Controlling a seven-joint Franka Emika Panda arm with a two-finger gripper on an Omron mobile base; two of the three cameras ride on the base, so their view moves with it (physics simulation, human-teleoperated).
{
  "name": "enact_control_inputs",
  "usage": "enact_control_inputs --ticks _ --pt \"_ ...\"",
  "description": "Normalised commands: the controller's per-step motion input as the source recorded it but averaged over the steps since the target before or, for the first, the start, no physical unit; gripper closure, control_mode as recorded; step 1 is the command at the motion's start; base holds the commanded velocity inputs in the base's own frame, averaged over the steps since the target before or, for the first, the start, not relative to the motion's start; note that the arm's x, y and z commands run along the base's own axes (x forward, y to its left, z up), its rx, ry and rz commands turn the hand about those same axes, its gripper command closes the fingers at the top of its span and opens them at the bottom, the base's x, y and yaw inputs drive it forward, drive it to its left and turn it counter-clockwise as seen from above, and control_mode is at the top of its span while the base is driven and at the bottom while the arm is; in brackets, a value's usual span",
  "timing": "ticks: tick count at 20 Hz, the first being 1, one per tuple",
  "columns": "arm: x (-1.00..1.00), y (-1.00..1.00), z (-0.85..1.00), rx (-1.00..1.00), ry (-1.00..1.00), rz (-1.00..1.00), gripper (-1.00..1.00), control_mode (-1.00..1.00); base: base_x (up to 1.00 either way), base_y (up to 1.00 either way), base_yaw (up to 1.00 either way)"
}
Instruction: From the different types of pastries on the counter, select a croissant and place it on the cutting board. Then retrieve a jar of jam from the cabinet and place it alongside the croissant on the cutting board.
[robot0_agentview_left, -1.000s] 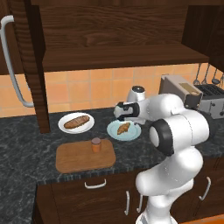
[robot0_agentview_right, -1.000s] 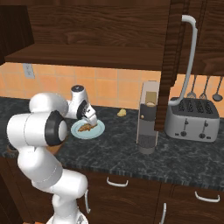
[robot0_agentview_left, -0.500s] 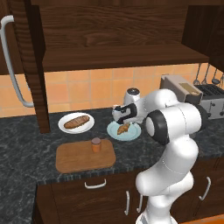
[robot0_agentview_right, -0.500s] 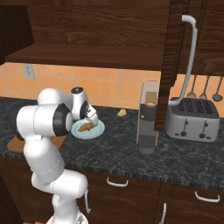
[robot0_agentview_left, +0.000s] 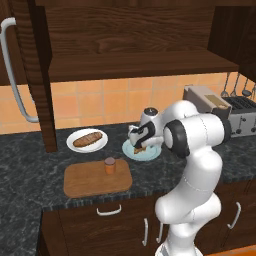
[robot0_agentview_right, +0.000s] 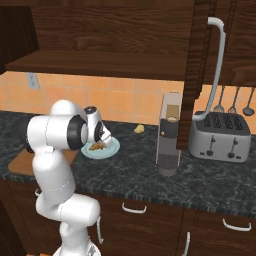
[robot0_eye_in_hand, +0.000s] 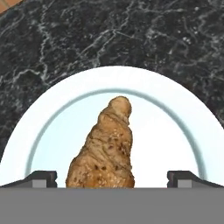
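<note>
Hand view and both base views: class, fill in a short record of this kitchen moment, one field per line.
gripper: open, fingertips either side of the croissant
croissant: on the pale-blue plate
pale-blue plate: on the counter
cutting board: holds only the jar of jam
jar of jam: upright on the board
oblong loaf: on a white plate

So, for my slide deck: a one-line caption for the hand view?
Open hand poised over the croissant on its pale-blue plate, fingertips flanking it.
</note>
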Motion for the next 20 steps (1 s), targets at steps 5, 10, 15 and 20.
enact_control_inputs --ticks 5,10,15,20 --pt "0.17 0.07 -0.33 0.00 0.00 -0.01 -1.00 -1.00 0.00 0.00 0.00" --pt "0.23 0.19 -0.04 0.00 0.00 0.00 1.00 -1.00 0.00 0.00 0.00" --pt "-0.04 0.00 0.00 0.00 0.00 0.00 1.00 -1.00 0.00 0.00 0.00" --pt "0.03 0.00 0.31 -0.02 0.00 -0.11 1.00 -1.00 0.00 0.00 0.00"
